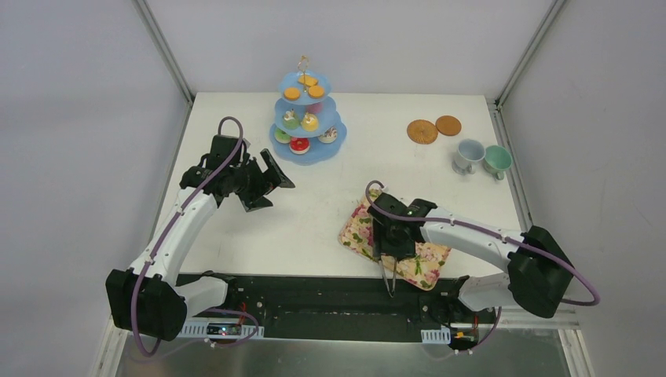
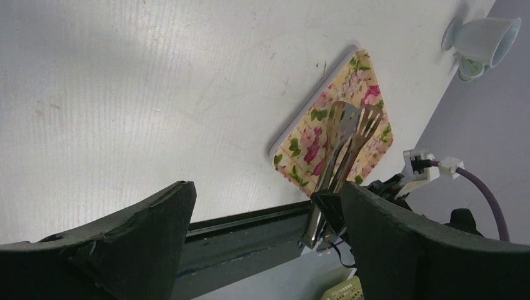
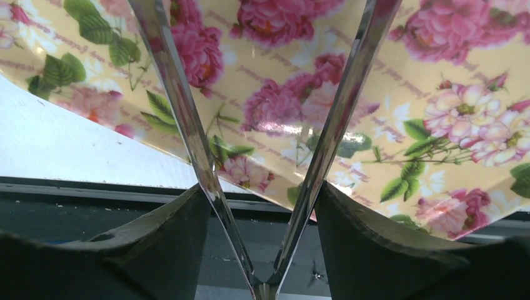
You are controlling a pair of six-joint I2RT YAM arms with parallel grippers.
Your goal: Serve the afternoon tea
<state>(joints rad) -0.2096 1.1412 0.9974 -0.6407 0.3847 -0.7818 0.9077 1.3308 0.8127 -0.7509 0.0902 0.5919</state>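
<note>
From above, the afternoon tea sits on a blue three-tier stand at 12 o'clock on the white table. There are orange biscuits on the top tier, small cupcakes in the middle, and a red donut with other iced pieces on the bottom. None of the sweets is held by either arm. The left gripper hangs at about 7 o'clock from the stand, spread wide and holding nothing. Two woven coasters lie at 2 o'clock, with two cups just below them. The flowered tray lies at 5 o'clock near the table's front edge. The right gripper hangs over it, clenched on metal tongs whose hinge end points to 6 o'clock.

The left wrist view shows its own fingers far apart with bare table between them. The tray is at 1 o'clock with the tongs raised over it, their slotted heads up, and a pale cup stands upright further toward the corner.

The right wrist view shows both fingers pressing the outer sides of the two tong arms. The arms meet at 6 o'clock and fan out toward 12 – the rose-printed tray fills the background.
</note>
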